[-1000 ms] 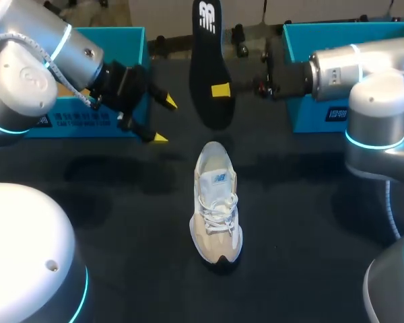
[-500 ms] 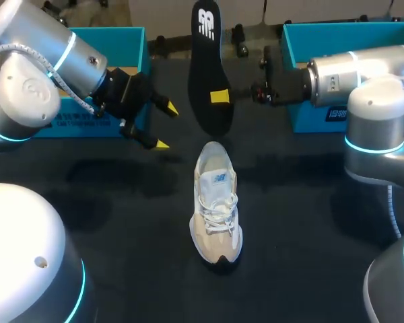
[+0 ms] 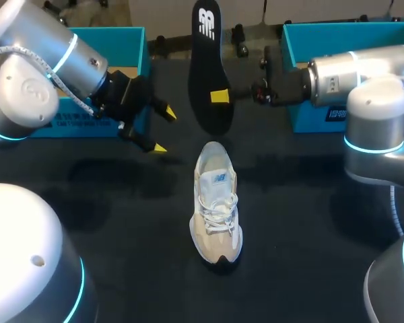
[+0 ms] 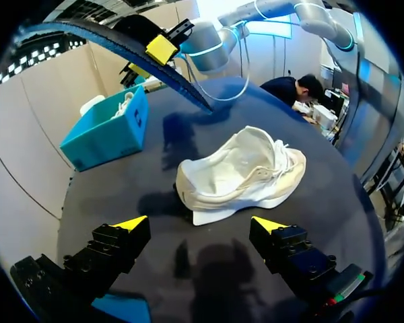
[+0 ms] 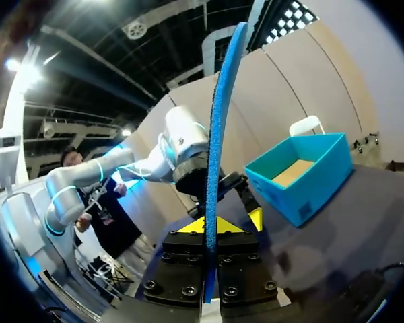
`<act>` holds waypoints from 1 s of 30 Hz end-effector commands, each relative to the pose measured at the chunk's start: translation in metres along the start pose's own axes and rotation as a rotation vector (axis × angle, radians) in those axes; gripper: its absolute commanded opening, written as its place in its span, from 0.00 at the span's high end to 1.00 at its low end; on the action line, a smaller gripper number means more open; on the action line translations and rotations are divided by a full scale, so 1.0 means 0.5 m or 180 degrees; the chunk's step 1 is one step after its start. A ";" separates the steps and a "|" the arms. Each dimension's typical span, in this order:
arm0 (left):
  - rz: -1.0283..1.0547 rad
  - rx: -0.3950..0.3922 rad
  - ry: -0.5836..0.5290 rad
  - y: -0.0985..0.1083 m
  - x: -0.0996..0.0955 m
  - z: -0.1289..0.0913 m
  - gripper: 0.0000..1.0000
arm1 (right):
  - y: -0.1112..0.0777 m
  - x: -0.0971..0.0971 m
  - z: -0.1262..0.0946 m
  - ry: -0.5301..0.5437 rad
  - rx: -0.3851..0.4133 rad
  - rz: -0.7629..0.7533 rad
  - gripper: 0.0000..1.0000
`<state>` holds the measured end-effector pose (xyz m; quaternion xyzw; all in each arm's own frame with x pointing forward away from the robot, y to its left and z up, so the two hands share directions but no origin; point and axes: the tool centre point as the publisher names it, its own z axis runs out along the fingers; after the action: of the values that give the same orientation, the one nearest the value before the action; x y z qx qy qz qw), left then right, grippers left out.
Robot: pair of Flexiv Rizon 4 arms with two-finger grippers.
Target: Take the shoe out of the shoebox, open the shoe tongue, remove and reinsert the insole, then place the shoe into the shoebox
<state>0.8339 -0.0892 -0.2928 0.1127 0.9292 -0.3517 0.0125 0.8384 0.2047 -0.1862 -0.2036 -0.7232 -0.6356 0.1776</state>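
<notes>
- The shoe point(image 3: 216, 202) stands on its sole in the middle of the desk point(image 3: 121, 222), toe toward the robot and mouth open at the far end
- The insole point(image 3: 207, 67) is out of the shoe, up in the air above and beyond the heel, touching neither the shoe nor the desk
- The right hand point(image 3: 220, 96) is pinched narrow on the insole's edge nearer the toe end; its wrist view shows the thin blue edge point(image 5: 222, 121) running up from between the fingers point(image 5: 212, 225)
- The left hand point(image 3: 163, 130) is spread wide and holds nothing; it hangs just in front of the left box point(image 3: 131, 40), apart from the shoe
- In the left wrist view the shoe point(image 4: 239, 175) lies ahead of that hand point(image 4: 199, 223), not between its fingers
- The right box point(image 3: 303, 40) stands behind the right arm; something pale seems to lie in it, but I cannot tell what
- The insole looks light, thin and bendy, so held nearer the toe end its free heel end will likely flop; lead with the toe end, slanted into the mouth
- The shoe looks light with a soft upper and may skid on the desk when pushed; the left hand would best pinch the firmer heel or the sole's sides to steady it, not the laces
</notes>
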 end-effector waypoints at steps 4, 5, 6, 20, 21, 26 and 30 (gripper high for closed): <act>-0.0150 -0.0181 0.0161 0.007 0.016 0.004 0.00 | -0.014 -0.009 -0.004 -0.0099 0.0036 -0.0029 1.00; -0.0166 -0.0203 0.0203 0.010 0.021 0.008 0.00 | -0.019 -0.012 -0.002 -0.0092 0.0018 -0.0031 1.00; -0.0193 -0.0227 0.0217 0.013 0.025 0.012 0.00 | -0.025 -0.016 -0.001 -0.0086 -0.0024 -0.0047 1.00; -0.0385 -0.0369 0.0304 0.058 0.064 0.026 0.00 | -0.126 -0.046 0.025 -0.0044 -0.0264 -0.0005 1.00; -0.0371 -0.0369 0.0331 0.061 0.068 0.027 0.00 | -0.133 -0.046 0.027 -0.0049 -0.0272 -0.0005 1.00; -0.0355 -0.0420 0.0407 0.069 0.085 0.032 0.00 | -0.153 -0.044 0.033 -0.0056 -0.0308 0.0040 1.00; -0.0387 -0.0434 0.0428 0.075 0.091 0.036 0.00 | -0.159 -0.042 0.037 -0.0049 -0.0315 0.0068 1.00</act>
<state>0.7977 -0.0652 -0.3336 0.0787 0.9547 -0.2796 -0.0638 0.8170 0.2100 -0.2656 -0.2222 -0.6906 -0.6668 0.1706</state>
